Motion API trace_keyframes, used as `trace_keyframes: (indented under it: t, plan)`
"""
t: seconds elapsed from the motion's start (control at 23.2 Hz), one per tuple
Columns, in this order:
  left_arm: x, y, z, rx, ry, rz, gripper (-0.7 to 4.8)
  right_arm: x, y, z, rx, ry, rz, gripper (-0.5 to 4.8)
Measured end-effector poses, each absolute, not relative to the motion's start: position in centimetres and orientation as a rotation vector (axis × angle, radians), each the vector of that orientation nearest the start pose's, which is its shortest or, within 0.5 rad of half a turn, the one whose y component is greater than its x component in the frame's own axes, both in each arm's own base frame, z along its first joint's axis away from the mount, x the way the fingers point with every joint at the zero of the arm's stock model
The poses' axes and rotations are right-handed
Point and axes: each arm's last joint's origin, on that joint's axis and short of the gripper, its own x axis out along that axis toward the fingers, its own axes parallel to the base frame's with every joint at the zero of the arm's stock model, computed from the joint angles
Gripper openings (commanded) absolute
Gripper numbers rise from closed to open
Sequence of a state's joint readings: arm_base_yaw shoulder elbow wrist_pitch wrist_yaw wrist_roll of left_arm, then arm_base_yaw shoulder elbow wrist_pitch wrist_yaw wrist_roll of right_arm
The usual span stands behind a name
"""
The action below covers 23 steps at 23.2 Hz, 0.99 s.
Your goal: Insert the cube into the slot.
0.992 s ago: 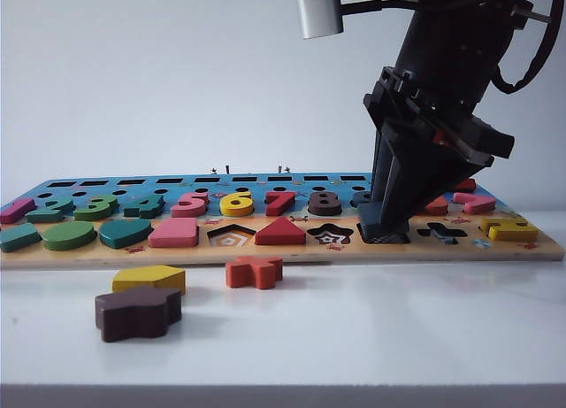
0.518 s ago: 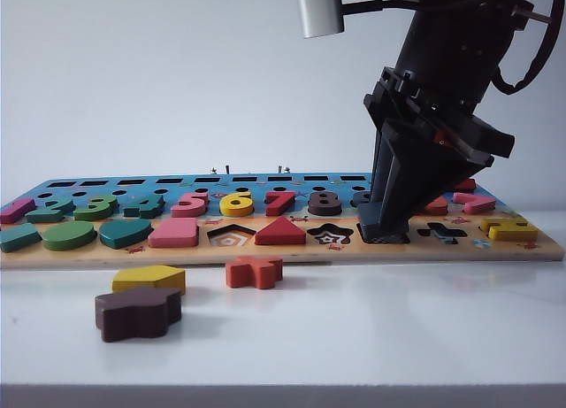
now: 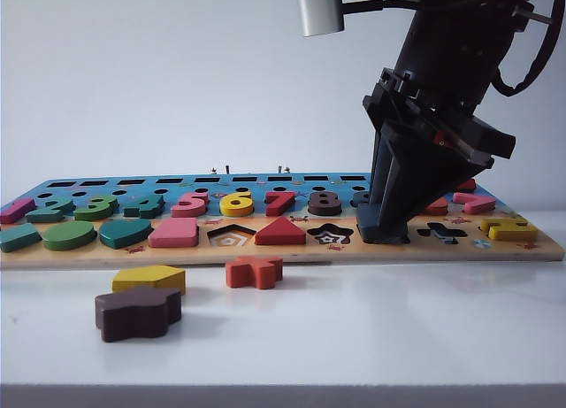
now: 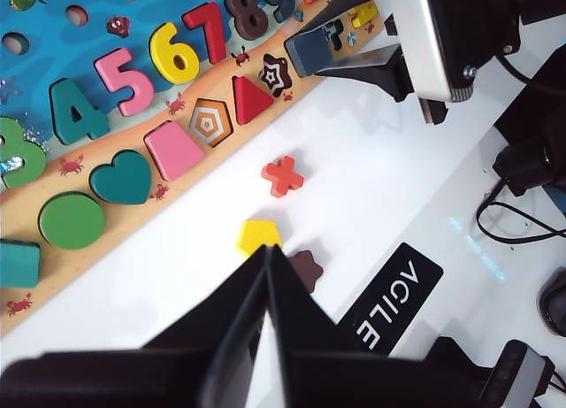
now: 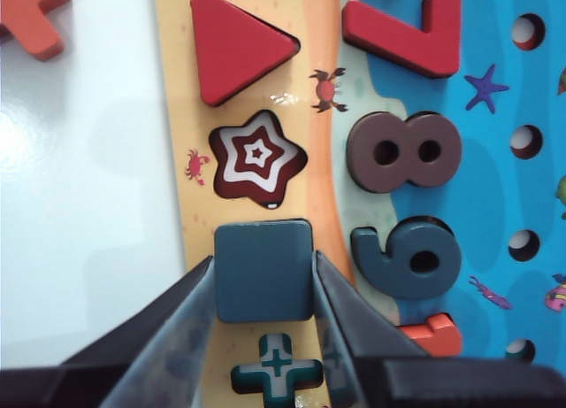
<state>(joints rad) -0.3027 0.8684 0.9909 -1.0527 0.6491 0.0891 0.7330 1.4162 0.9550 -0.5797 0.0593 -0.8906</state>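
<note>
The cube (image 5: 263, 271), a flat dark navy square with rounded corners, lies between the star recess (image 5: 256, 156) and the cross recess (image 5: 276, 365) of the puzzle board (image 3: 283, 253). It covers the slot, which is hidden beneath it. My right gripper (image 5: 263, 262) is shut on the cube, one finger against each side. In the exterior view the right gripper (image 3: 383, 229) points steeply down onto the board's front row. My left gripper (image 4: 265, 250) is shut and empty, hovering over the white table near the loose pieces.
Three loose pieces lie on the table in front of the board: a yellow pentagon (image 3: 149, 278), a dark brown wavy piece (image 3: 138, 312) and an orange cross (image 3: 254, 271). Numbers and shapes fill most of the board. A black base with white lettering (image 4: 389, 293) sits by the table edge.
The cube has sunk slightly at the board; the patterned floor of the slot that showed under it earlier is now covered. The left arm has not moved.
</note>
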Motion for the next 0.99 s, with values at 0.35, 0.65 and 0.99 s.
trace_keyframes:
  t: [0.35, 0.65, 0.99]
  plan:
    - [12.80, -5.83, 32.17, -0.090, 0.908, -0.921, 0.17, 20.43, 18.12, 22.20, -1.193, 0.665, 1.035, 1.10]
    - [12.80, -5.83, 32.17, -0.090, 0.909, -0.921, 0.17, 20.49, 18.17, 22.22, -1.190, 0.655, 1.032, 1.24]
    - [12.80, -5.83, 32.17, -0.090, 0.908, -0.921, 0.17, 20.49, 18.17, 22.14, -1.187, 0.655, 1.030, 1.85]
